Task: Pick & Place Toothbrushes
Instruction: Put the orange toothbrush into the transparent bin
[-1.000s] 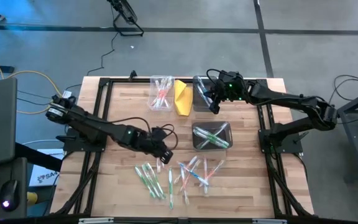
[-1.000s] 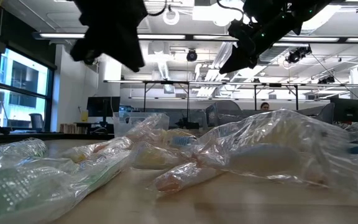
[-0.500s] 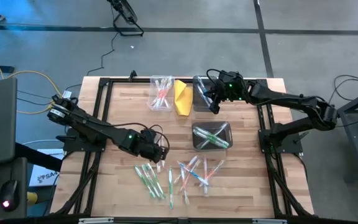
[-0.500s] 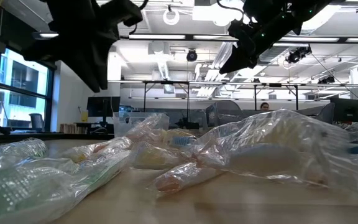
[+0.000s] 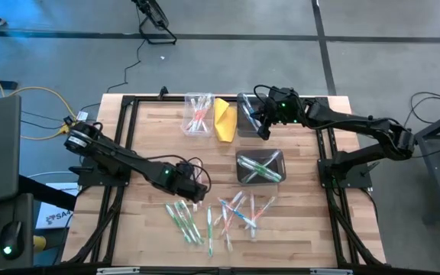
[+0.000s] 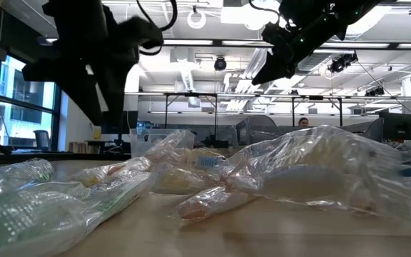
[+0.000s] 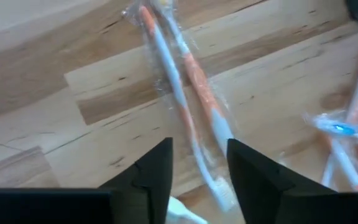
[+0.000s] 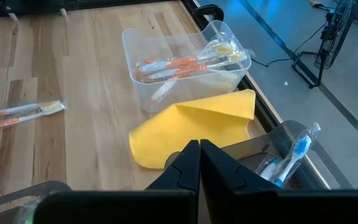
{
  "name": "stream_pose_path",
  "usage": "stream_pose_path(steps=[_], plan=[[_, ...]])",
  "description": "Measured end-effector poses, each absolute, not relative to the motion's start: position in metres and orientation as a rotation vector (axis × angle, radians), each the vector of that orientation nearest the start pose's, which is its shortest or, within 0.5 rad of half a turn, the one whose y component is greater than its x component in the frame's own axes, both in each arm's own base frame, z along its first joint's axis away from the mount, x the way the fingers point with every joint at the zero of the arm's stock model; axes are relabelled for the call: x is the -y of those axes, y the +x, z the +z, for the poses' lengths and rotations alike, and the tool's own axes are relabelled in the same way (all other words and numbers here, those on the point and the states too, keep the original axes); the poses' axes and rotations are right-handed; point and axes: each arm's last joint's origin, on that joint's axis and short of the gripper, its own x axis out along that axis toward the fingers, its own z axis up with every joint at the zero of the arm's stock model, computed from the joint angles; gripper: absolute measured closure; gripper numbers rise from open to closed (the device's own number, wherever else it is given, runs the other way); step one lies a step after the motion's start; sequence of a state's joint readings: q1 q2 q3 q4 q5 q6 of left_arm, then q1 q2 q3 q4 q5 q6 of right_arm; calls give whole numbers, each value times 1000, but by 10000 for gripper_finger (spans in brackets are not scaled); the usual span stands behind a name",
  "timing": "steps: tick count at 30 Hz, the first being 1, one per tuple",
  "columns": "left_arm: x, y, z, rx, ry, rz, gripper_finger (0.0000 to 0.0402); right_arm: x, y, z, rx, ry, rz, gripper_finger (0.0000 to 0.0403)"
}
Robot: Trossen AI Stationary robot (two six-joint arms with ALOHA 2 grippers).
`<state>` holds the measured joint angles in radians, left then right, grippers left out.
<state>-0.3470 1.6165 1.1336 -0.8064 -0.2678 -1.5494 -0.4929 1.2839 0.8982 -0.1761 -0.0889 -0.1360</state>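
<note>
Looking like an open-plan lab or tech workspace: butcher-block table (image 5: 147,130) sitting in a black metal frame (image 5: 121,137) on a grey concrete floor (image 5: 388,46) marked with dark lines. Glowing overhead at 12 o'clock in the low view, long ceiling strip lights (image 6: 212,43) and exposed ducting; standing behind, rows of desks with monitors (image 6: 113,121); showing at 9 o'clock, tall windows (image 6: 20,93).

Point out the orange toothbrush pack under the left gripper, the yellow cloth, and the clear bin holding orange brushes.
orange toothbrush pack (image 7: 185,102): left wrist view, mid-handle.
yellow cloth (image 8: 194,127): right wrist view, middle of its flat top.
clear bin (image 8: 143,99): right wrist view, near wall.
</note>
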Motion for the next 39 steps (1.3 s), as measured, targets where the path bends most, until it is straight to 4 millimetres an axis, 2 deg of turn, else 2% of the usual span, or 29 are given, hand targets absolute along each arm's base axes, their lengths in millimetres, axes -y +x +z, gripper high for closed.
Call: stream_pose_path(steps=[4, 18, 31, 39], plan=[[96, 289, 210, -961, -935, 863, 235, 129, 245, 269, -567, 31, -355, 398], [104, 313, 172, -950, -928, 869, 235, 129, 245, 269, -569, 31, -355, 398], [106, 315, 157, -1015, -918, 888, 236, 129, 245, 268, -570, 32, -355, 398], [106, 314, 157, -1022, -916, 888, 236, 129, 245, 269, -568, 31, -355, 398]])
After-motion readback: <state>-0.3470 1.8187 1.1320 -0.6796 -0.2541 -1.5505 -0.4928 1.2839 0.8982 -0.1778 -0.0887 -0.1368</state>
